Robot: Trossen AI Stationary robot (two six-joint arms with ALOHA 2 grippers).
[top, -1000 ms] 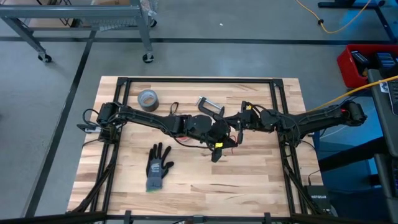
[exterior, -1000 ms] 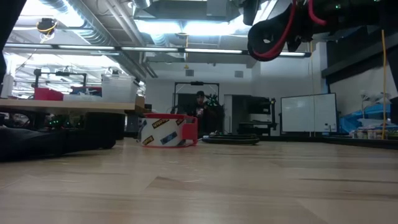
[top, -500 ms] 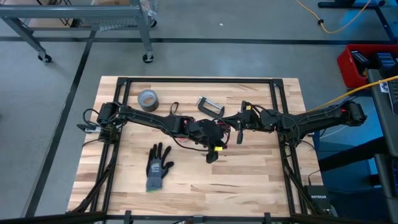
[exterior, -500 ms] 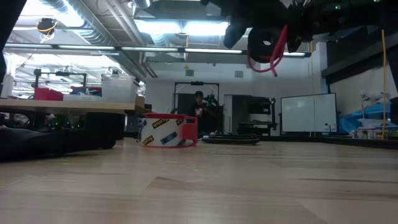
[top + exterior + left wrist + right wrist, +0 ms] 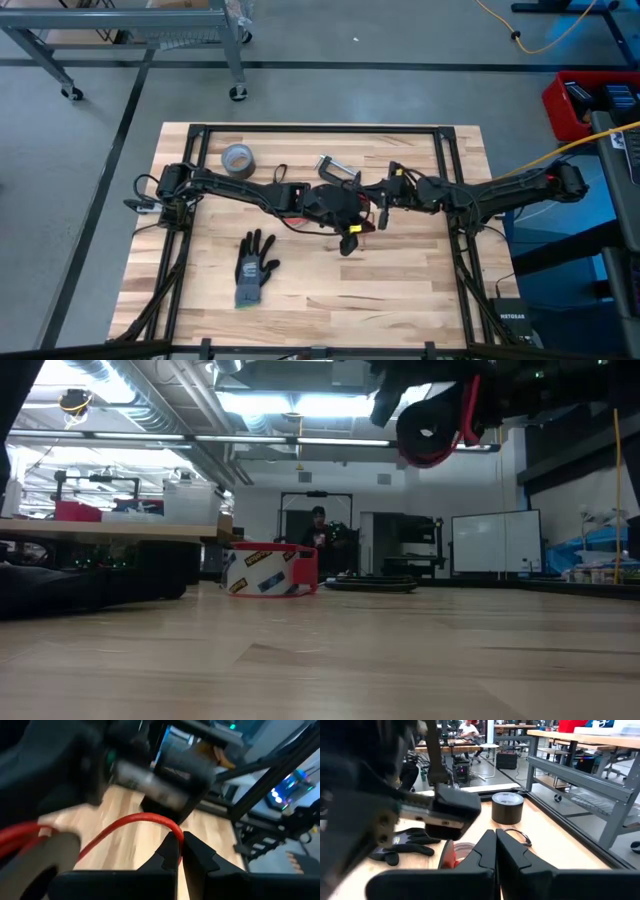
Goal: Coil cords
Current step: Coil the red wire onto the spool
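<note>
The red cord [image 5: 368, 222] hangs in the air above the table's middle, between my two grippers; in the low view its loops [image 5: 462, 422] wind round a dark gripper part. My left gripper [image 5: 180, 840], reaching in from the left, is shut on it. Facing it from the right, my right gripper [image 5: 495, 836] is shut, with red turns [image 5: 452, 856] beside its fingers. The black cord [image 5: 519, 836] lies on the table as a small loop near the grey tape roll [image 5: 507, 807]. My left gripper pinches one strand of the red cord [image 5: 172, 831] between its two fingertips. From there the strand arches away, clear of the table. My right gripper has turns of the red cord lying against one finger, near its base; whether any strand sits between the shut fingers I cannot tell.
A dark work glove [image 5: 255, 268] lies near the table's front left. The grey tape roll [image 5: 237, 158] and a metal clamp [image 5: 338, 170] lie toward the far edge. A red-edged tape ring [image 5: 268, 570] stands on the table. A person stands in the room beyond.
My left gripper has swung a little toward the near left and back again, tipping downward. A loop of the red cord that hung slack below the grippers half a second ago is drawn up close to them again.
</note>
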